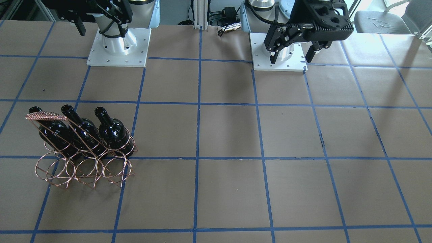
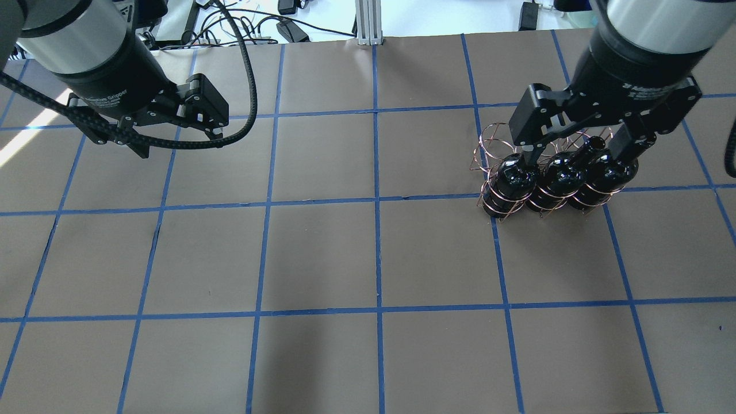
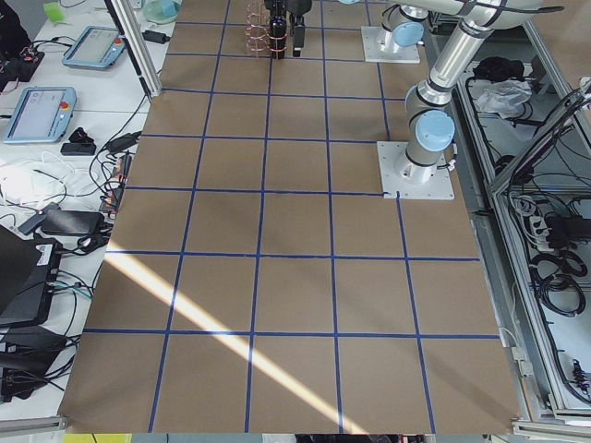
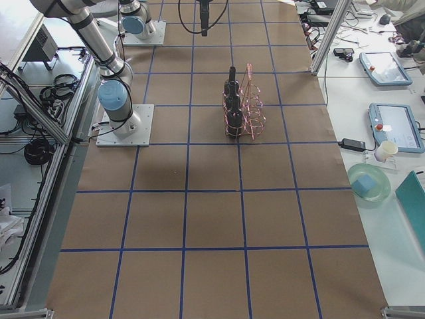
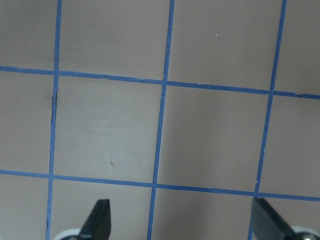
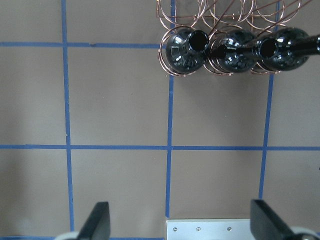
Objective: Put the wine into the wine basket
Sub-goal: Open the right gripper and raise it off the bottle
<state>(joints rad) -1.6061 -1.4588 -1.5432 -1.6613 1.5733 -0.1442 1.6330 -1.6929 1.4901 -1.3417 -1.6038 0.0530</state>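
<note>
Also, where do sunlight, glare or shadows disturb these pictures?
Exterior left: a bright diagonal sunlight stripe crosses the near part of the brown paper-covered table. Overhead exterior: a small sun patch at the left edge. Right wrist-mounted: small white highlights on the glossy near-black glass wine bottles, outlines clear. Exterior front-facing: only soft shadows; the copper-coloured thin-wire basket looks sharp.

Glossy glass wine (image 1: 114, 133), copper-wire wine basket (image 1: 84, 168)

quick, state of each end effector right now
Left end effector: open, holding nothing.
Right end effector: open, holding nothing.
</note>
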